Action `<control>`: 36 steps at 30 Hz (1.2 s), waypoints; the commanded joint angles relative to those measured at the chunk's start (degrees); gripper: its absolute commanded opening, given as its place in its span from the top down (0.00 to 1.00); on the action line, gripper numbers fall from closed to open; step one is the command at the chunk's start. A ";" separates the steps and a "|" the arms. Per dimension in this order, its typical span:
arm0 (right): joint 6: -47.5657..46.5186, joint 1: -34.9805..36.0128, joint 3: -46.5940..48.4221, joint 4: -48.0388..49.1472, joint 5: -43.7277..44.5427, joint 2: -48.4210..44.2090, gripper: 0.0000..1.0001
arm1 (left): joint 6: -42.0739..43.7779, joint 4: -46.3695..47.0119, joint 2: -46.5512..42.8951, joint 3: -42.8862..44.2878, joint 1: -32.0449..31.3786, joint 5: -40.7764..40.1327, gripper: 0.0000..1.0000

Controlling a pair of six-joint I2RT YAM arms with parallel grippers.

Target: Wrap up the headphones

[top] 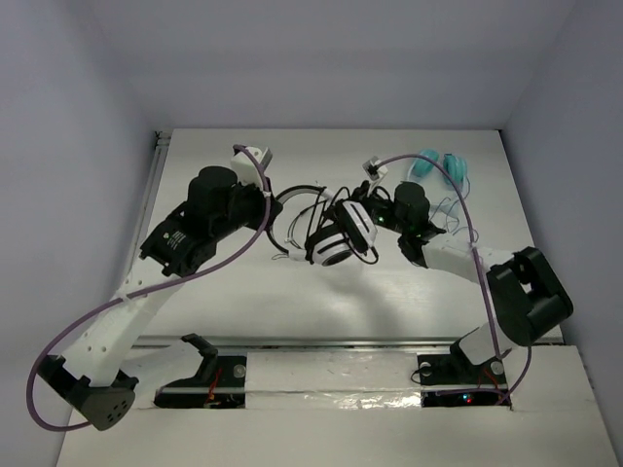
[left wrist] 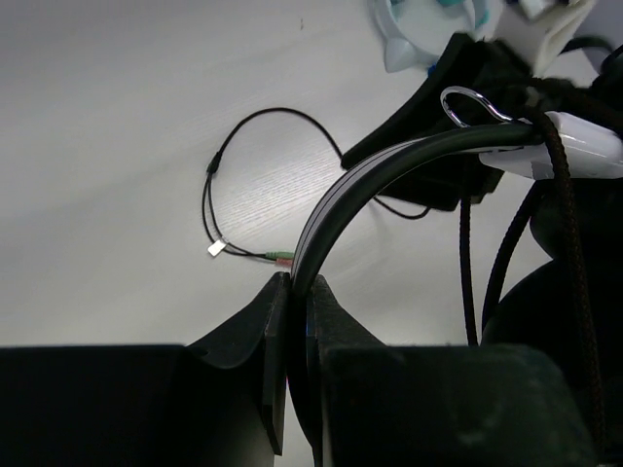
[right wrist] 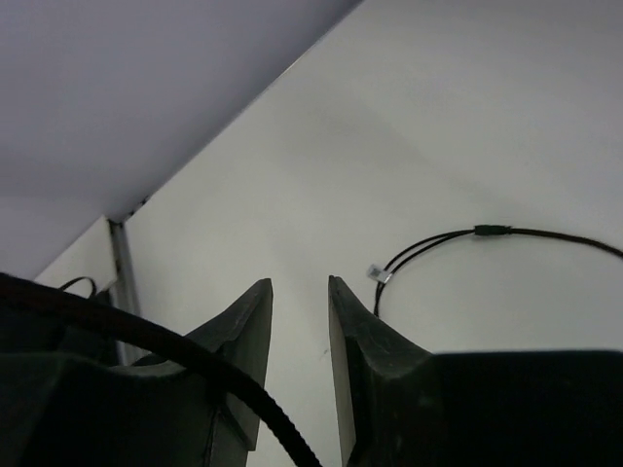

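Note:
The headphones (top: 336, 238), white-shelled cups with black pads, hang just above the middle of the table. My left gripper (left wrist: 300, 282) is shut on their thin black headband (left wrist: 389, 165), which arcs up to the right toward a white cup (left wrist: 584, 151). A braided black cable (left wrist: 569, 253) hangs down beside the cup. The thin end of the cable (left wrist: 253, 122) lies looped on the table, with green and pink plugs (left wrist: 282, 259). My right gripper (right wrist: 300, 284) is open with nothing between its fingers, right of the cups (top: 378, 209). The braided cable (right wrist: 165, 341) crosses in front of its left finger.
Teal headphones (top: 438, 165) with a thin cord lie at the back right of the table, also at the top edge of the left wrist view (left wrist: 419, 29). White walls enclose the table; a rail (top: 151, 185) runs along its left edge.

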 commanded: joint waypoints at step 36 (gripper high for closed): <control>9.83 34.50 -8.58 -1.19 7.61 0.90 0.95 | -16.55 21.42 11.26 3.29 15.54 -22.26 1.00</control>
